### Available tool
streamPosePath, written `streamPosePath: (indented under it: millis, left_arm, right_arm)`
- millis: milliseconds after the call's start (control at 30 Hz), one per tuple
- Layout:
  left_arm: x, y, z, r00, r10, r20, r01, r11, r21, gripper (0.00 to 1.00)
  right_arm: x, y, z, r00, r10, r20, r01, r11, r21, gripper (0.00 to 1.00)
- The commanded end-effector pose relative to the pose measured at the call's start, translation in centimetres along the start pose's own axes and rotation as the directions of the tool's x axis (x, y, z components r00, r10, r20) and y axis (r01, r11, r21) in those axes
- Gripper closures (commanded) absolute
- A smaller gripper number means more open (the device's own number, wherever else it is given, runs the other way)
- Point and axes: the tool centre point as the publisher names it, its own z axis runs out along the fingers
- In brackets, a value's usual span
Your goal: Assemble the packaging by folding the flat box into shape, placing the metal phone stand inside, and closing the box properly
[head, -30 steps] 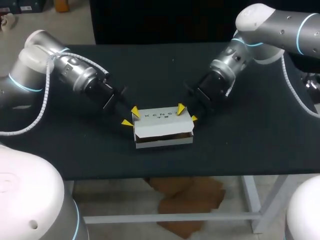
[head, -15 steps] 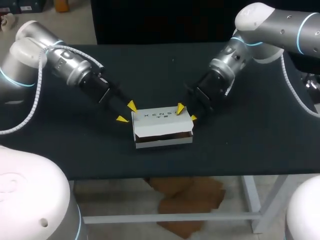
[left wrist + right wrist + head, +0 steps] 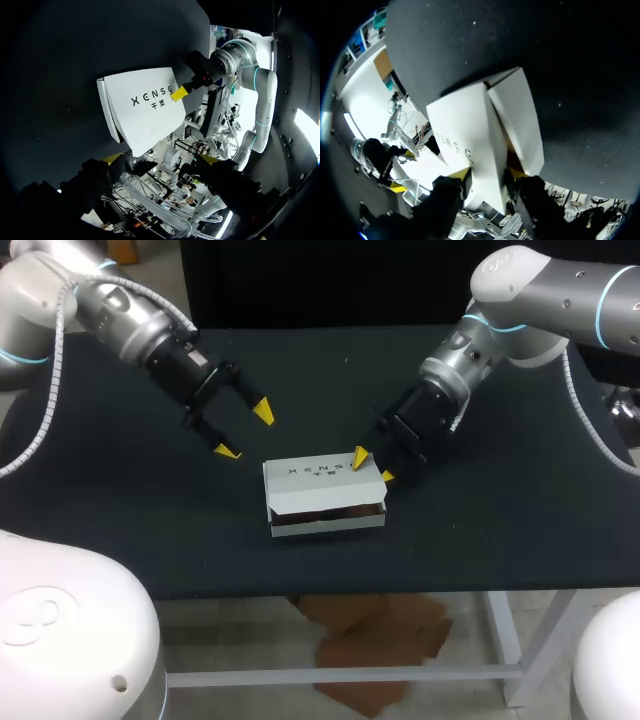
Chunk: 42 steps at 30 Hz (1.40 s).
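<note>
Box (image 3: 323,488), one, left tool (image 3: 245,431), right tool (image 3: 373,466) gripping

- The lid of my white box (image 3: 322,490) carries one row of dark printed letters.
- Two smaller characters sit just at 6 o'clock of that row, seen from the head view.

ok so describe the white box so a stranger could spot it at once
On the dark table, look at the middle, toward the front edge. The white cardboard box lies there, flat and oblong, dark lettering on its lid, the right gripper at its right end. Nothing else on the table is white and boxy.
</note>
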Motion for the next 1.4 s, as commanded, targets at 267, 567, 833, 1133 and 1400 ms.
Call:
streamPosePath:
  millis: [267,567,833,1133,1400]
  left_arm:
    - [2.9,-0.8,-1.0,0.870,0.427,0.247,-0.351,0.888,-0.298,0.00]
    - [2.9,-0.8,-1.0,0.870,0.427,0.247,-0.351,0.888,-0.298,0.00]
    - [2.2,-0.6,0.7,0.638,0.607,0.474,-0.555,0.789,-0.264,0.00]
    - [1.4,0.0,2.5,0.466,0.686,0.559,-0.672,0.686,-0.281,0.00]
    - [1.4,0.0,2.5,0.466,0.686,0.559,-0.672,0.686,-0.281,0.00]
  right_arm:
    - [0.0,0.0,0.1,1.000,0.000,0.001,0.000,1.000,-0.002,0.52]
    - [0.0,0.0,0.1,1.000,0.000,0.001,0.000,1.000,-0.002,0.53]
    - [0.0,0.0,0.1,1.000,0.000,0.001,0.000,1.000,-0.002,0.54]
    - [0.0,0.0,0.1,1.000,0.000,0.001,0.000,1.000,-0.002,0.54]
    - [0.0,0.0,0.1,1.000,0.000,0.001,0.000,1.000,-0.002,0.54]
